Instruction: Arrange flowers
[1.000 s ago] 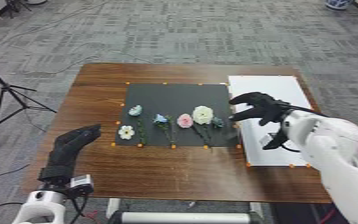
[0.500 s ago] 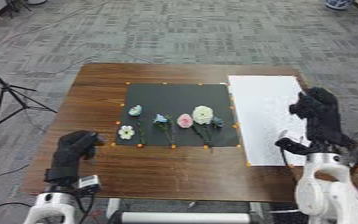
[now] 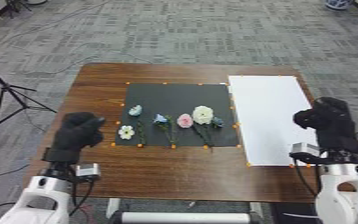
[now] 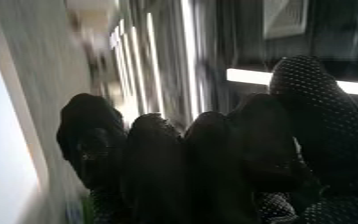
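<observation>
In the head view, my right hand (image 3: 328,122) is over the right edge of the white board, its fingers curled on nothing. My left hand (image 3: 76,134) is curled and empty over the table, left of the dark mat. A small white flower (image 3: 126,132), a pale blue flower (image 3: 135,110), a blue flower (image 3: 160,119), a pink flower (image 3: 185,120), a large cream flower (image 3: 203,114) and a dusky blue flower (image 3: 217,121) lie on the dark mat (image 3: 171,95). In the right wrist view, my right hand (image 4: 206,160) has bent fingers.
The white board (image 3: 269,110) lies right of the mat on the brown table (image 3: 158,175). Orange markers dot the edges of both. A black tripod (image 3: 8,90) stands on the floor left of the table.
My right hand has drawn back from beside the mat to the right, and its fingers have curled. My left hand has moved slightly forward and closed from straighter fingers. The flowers have stayed put.
</observation>
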